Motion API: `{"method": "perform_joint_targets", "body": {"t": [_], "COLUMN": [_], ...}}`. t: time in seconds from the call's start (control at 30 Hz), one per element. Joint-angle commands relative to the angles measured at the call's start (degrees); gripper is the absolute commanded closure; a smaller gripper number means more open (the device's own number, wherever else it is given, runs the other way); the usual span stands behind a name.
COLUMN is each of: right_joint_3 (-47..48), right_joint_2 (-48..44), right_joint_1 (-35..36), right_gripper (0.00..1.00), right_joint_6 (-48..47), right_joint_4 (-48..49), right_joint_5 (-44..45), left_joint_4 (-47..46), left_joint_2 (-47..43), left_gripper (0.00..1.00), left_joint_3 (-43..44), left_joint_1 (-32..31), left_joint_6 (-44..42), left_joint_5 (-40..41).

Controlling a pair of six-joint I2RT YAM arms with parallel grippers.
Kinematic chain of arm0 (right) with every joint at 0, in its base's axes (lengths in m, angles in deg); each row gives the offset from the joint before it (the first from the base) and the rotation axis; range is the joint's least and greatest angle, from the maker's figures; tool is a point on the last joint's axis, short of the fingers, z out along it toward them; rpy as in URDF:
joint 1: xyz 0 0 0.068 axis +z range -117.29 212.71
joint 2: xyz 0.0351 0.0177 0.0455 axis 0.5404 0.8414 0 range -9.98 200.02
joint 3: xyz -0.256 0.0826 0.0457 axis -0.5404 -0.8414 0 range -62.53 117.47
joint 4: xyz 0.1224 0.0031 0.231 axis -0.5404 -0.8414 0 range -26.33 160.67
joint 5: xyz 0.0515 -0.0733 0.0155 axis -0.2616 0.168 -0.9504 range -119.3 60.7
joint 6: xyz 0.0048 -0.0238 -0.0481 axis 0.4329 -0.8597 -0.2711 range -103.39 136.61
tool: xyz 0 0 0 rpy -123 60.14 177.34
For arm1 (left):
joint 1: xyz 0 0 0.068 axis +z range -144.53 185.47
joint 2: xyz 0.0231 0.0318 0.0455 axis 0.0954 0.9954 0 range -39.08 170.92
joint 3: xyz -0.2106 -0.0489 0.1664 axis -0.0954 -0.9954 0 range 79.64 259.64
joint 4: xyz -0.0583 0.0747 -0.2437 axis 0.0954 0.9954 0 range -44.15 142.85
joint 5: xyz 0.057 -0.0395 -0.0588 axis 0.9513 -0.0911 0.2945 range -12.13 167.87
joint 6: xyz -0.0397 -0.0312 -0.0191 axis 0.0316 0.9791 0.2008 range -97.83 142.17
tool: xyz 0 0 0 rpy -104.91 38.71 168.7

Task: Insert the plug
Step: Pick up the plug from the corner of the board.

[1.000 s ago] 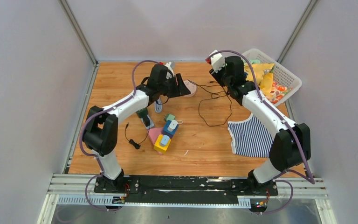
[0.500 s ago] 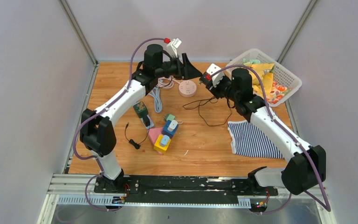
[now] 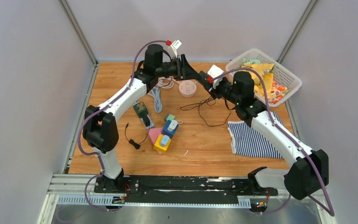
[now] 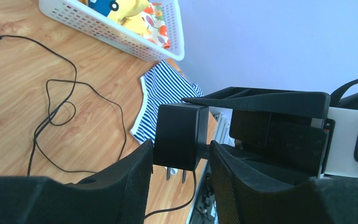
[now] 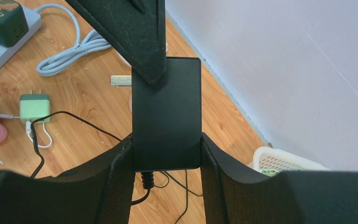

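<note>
My right end effector (image 5: 166, 142) clamps the black plug adapter (image 5: 167, 107), mid-frame above the bench (image 5: 74, 156) | left end effector (image 4: 181, 148) flanks it, grip unclear | likely rigid, light, slick: hold flat sides, prongs (image 5: 121, 80) free, cord (image 5: 147, 181) tugging.

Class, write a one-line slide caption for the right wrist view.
Right gripper clamps a black power adapter, prongs out sideways, above the wooden table.

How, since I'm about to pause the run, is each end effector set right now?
Left end effector: set around the adapter, whether gripping cannot be told.
Right end effector: closed, holding the adapter.
</note>
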Motion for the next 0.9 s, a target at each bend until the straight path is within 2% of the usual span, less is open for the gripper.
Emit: {"method": "perform_joint_targets", "body": {"t": [0.0,0.1,0.2,0.27,0.33,0.47,0.53,0.7,0.87], "right_joint_3": [-0.6,-1.5,-2.2,-2.7,-2.7,-0.5,1.4,2.6,6.3], "right_joint_2": [0.1,0.0,-0.3,-0.2,0.1,0.7,0.8,-1.0,-0.3], "right_joint_1": [0.9,0.9,0.9,0.9,0.9,0.4,-0.8,-6.8,-11.6], "right_gripper": [1.0,1.0,0.99,0.95,0.86,0.53,0.42,0.32,0.27], "right_joint_6": [1.7,2.1,2.8,3.6,4.7,7.6,9.8,17.6,24.5], "right_joint_4": [5.7,7.0,8.2,9.0,9.1,4.1,-0.6,-2.8,-4.7], "right_joint_5": [-1.2,-1.3,-1.3,-1.3,-1.4,-3.9,-5.3,-16.4,-29.2], "left_joint_4": [0.1,0.1,0.1,0.1,-0.6,-1.4,-1.7,-1.8,-1.9], "left_joint_2": [0.5,0.8,0.7,0.7,0.5,0.3,0.4,0.8,1.5], "left_gripper": [0.56,0.65,0.8,0.94,1.0,1.0,1.0,1.0,1.0], "left_joint_3": [2.7,3.3,3.6,3.9,3.9,3.7,3.7,3.9,3.3], "left_joint_1": [-1.0,-1.1,-1.1,-1.0,-1.0,-1.1,-1.1,-1.0,-0.8], "left_joint_6": [4.2,5.3,5.7,5.9,5.9,2.4,-1.0,-8.4,-14.6], "left_joint_5": [-6.0,-7.2,-7.7,-8.4,-8.8,-9.3,-10.3,-12.0,-13.5]}}
